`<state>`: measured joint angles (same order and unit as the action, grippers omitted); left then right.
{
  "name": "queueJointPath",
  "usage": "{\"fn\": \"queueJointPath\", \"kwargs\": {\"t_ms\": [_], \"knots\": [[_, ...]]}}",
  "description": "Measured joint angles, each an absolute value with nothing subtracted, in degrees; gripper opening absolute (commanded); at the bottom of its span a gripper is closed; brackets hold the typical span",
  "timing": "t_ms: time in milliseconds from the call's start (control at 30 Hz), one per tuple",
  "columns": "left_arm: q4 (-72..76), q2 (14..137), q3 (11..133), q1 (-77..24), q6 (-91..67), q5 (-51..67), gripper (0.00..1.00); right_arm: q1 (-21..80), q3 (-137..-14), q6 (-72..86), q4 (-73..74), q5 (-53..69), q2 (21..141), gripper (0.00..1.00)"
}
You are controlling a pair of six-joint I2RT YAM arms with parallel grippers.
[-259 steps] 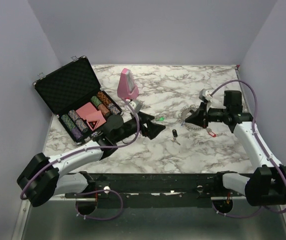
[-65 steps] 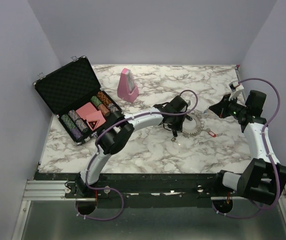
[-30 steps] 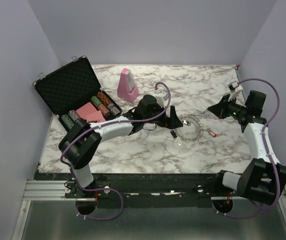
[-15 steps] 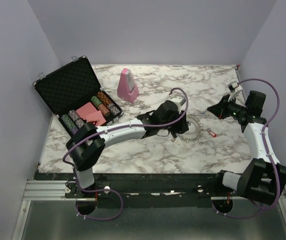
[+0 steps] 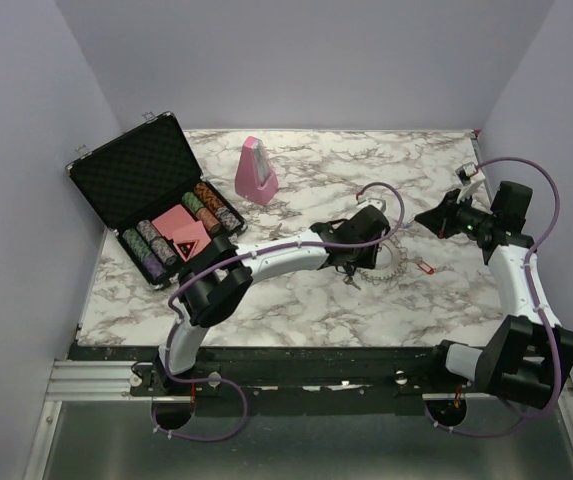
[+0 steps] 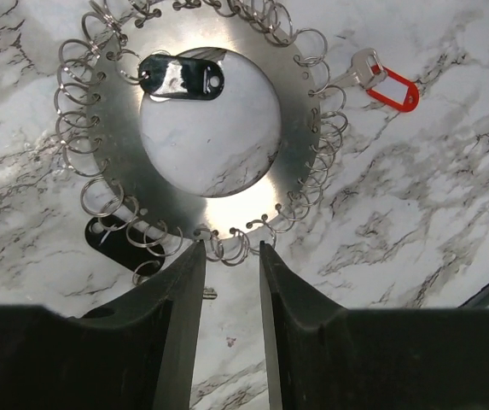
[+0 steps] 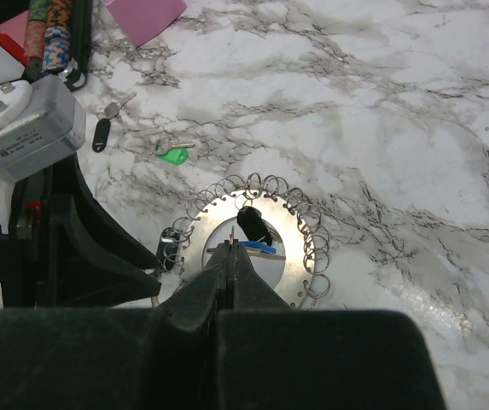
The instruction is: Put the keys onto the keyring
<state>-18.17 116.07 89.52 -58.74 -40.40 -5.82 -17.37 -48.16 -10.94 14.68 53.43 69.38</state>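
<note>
The keyring (image 5: pixel 390 262) lies flat on the marble, a silvery disc (image 6: pixel 125 145) rimmed with small wire loops. One black key (image 6: pixel 180 77) sits in its hole and another black key (image 6: pixel 120 243) lies under its rim. A red key (image 6: pixel 387 85) rests just outside it. My left gripper (image 6: pixel 231 248) is low at the ring's edge, its jaws narrowly apart with rim loops between the tips. My right gripper (image 7: pixel 231 252) hovers above the ring (image 7: pixel 291 256), shut on a blue key (image 7: pixel 259 248). A green key (image 7: pixel 174 152) lies beyond.
An open black poker-chip case (image 5: pixel 156 210) stands at the left and a pink metronome (image 5: pixel 255 172) behind the middle. The left arm (image 5: pixel 286 255) stretches across the table's centre. A loose black key (image 7: pixel 101 134) lies by the left wrist.
My left gripper has swung right to the keyring's edge and its jaws have narrowed from wide open. The right arm has moved to the right.
</note>
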Motion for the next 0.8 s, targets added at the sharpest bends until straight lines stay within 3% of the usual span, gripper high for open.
{"fn": "queueJointPath", "kwargs": {"t_ms": [333, 800], "knots": [[-24.6, 120.1, 96.2, -61.6, -41.6, -10.5, 0.39, -17.4, -48.2, -10.9, 14.7, 53.4, 69.5, 0.0], [-25.1, 120.3, 96.0, -62.0, -41.8, -11.4, 0.39, -17.4, -48.2, -10.9, 14.7, 53.4, 69.8, 0.0]]}}
